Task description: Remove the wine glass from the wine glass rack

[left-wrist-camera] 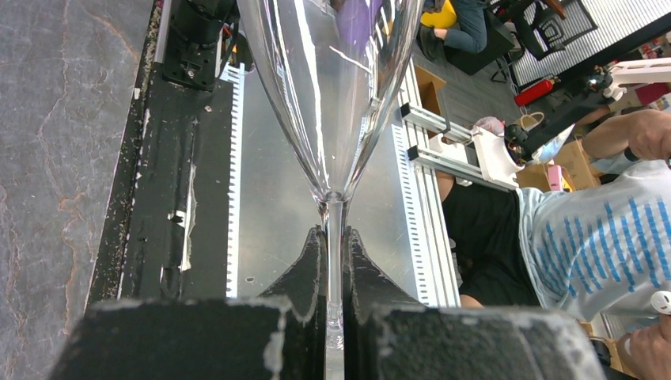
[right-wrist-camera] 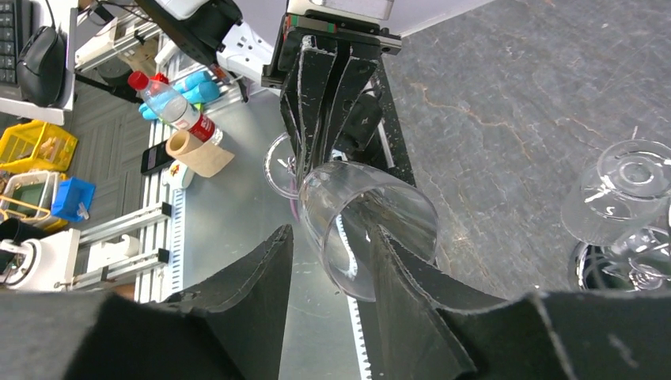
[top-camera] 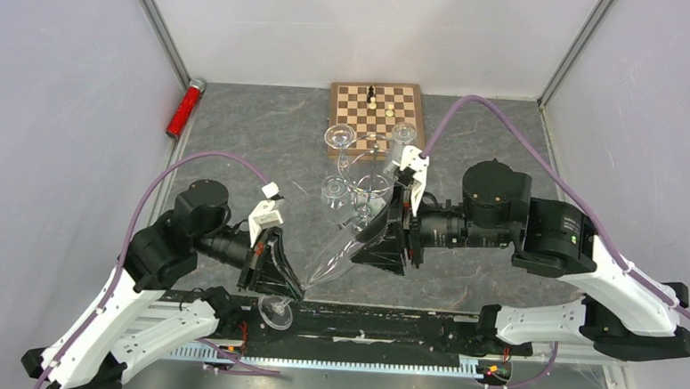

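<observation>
A clear wine glass lies tilted in the air off the wine glass rack, its foot over the near edge. My left gripper is shut on its stem, below the bowl. My right gripper is open at the bowl's mouth. In the right wrist view the rim sits between my fingers and overlaps the right finger; I cannot tell if they touch. The left gripper shows behind the glass.
The chrome rack holds several other glasses, one seen in the right wrist view over the mirrored base. A wooden chessboard lies behind it. A red cylinder lies at the back left. Walls close three sides.
</observation>
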Controlling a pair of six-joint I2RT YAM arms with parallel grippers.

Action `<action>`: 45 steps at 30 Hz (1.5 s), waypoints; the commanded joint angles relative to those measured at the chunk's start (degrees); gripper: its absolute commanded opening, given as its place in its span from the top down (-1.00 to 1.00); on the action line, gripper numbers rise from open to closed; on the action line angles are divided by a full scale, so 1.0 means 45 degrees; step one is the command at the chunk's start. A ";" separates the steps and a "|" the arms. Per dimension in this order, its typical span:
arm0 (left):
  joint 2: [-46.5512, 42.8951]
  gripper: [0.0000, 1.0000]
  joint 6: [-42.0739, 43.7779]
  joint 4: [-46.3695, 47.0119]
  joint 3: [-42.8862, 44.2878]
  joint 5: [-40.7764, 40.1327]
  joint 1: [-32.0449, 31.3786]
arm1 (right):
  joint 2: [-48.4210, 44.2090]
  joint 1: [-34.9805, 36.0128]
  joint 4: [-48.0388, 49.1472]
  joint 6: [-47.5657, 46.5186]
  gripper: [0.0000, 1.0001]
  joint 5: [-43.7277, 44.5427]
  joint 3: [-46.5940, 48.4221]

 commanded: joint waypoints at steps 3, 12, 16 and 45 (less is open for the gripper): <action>-0.0111 0.95 0.1031 0.0171 0.0503 0.0031 -0.0163 | 0.0259 -0.0073 0.0577 -0.0082 0.24 -0.1134 -0.0037; -0.0261 0.95 0.1126 0.0123 0.0426 -0.0134 -0.0260 | 0.0135 -0.0270 0.0910 -0.0139 0.45 -0.1596 -0.0234; -0.0283 0.95 0.1148 0.0131 0.0407 -0.0184 -0.0304 | -0.0021 -0.0394 0.1224 -0.0081 0.56 -0.1962 -0.0536; 0.0002 -0.44 0.1593 -0.0490 0.0725 -0.1899 -0.0338 | -0.0711 -0.0568 0.0617 -0.0632 1.00 -0.1865 -0.1328</action>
